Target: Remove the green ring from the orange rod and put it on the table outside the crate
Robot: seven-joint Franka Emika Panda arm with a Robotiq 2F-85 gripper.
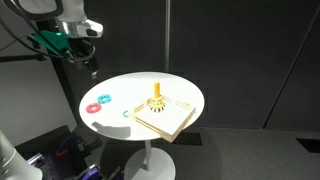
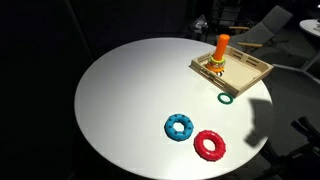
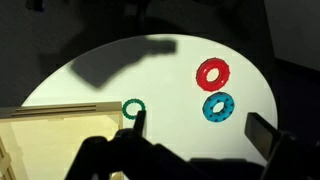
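I see a red ring [image 2: 210, 145] lying flat, and a blue ring [image 2: 179, 126] flat just beside it; they are close, and I cannot tell if their edges touch. In my wrist view the red ring [image 3: 212, 72] sits above the blue ring [image 3: 217, 106]. Both look about the same size. A dark curtain [image 1: 240, 50] fills the background in an exterior view. A pale-framed chair [image 2: 270, 30] stands farther back, and bluish clutter [image 1: 60, 150] lies low on the floor, too dim to make out.
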